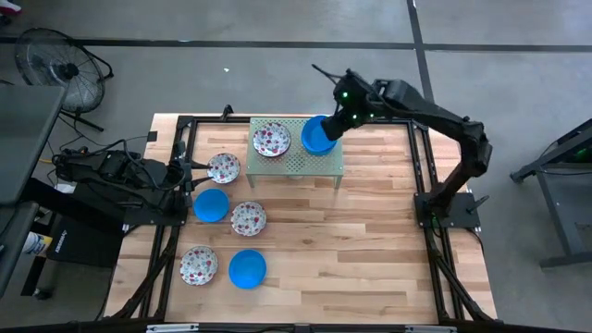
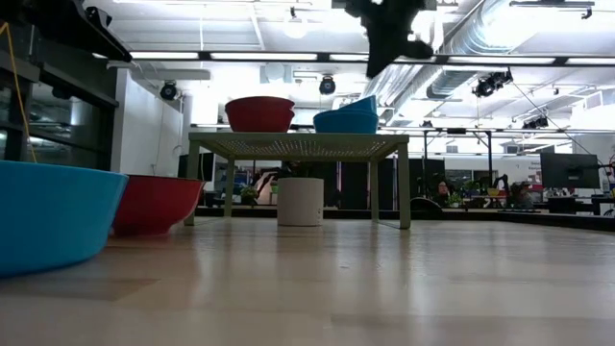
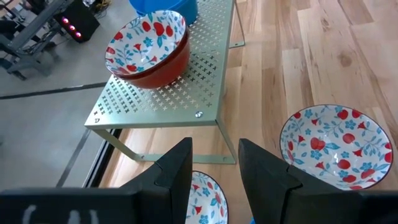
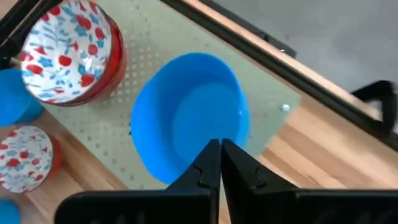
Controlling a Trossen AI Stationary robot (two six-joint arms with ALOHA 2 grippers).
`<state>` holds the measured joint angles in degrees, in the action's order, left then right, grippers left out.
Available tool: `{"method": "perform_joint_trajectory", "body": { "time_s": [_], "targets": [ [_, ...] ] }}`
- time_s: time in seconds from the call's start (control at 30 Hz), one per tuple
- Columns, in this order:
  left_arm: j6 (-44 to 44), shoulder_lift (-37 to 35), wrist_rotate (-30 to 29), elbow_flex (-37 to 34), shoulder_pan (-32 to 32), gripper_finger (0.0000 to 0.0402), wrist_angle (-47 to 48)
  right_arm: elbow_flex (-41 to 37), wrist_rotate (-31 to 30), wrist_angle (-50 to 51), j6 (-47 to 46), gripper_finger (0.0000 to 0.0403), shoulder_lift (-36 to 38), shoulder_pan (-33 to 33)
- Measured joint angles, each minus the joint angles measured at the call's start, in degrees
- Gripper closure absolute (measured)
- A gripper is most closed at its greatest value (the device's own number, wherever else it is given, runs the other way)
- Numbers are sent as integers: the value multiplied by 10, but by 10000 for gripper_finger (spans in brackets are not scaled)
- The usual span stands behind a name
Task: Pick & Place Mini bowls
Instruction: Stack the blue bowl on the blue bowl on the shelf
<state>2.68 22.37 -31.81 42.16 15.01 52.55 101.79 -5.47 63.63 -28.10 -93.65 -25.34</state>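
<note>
- High view: right claw (image 1: 335, 125) over blue bowls (image 1: 317, 136) stacked on green rack (image 1: 314, 165), beside floral bowls (image 1: 271, 139). Five more bowls on desk (image 1: 370, 240).
- Low view: blue stack tilted on rack.
- Left wrist: left claw (image 3: 213, 163) parted, empty, near rack.
- Right wrist: right claw pinched together at top blue bowl's rim.

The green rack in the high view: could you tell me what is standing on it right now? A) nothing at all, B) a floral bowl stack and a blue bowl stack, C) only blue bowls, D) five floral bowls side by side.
B: on the green rack a floral bowl stack stands beside a blue bowl stack, where the right gripper is.
</note>
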Motion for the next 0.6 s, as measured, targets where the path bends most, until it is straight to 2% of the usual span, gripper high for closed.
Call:
{"method": "perform_joint_trajectory", "body": {
  "time_s": [0.23,0.43,0.6],
  "targets": [
    [0,0,2,0,0,275,0,-242,-6,-319,29,402,120,4],
    [0,0,2,0,0,275,0,-410,-4,-520,66,403,191,1],
    [1,0,2,0,0,275,-1,-515,12,-652,66,403,214,-16]
  ]
}}
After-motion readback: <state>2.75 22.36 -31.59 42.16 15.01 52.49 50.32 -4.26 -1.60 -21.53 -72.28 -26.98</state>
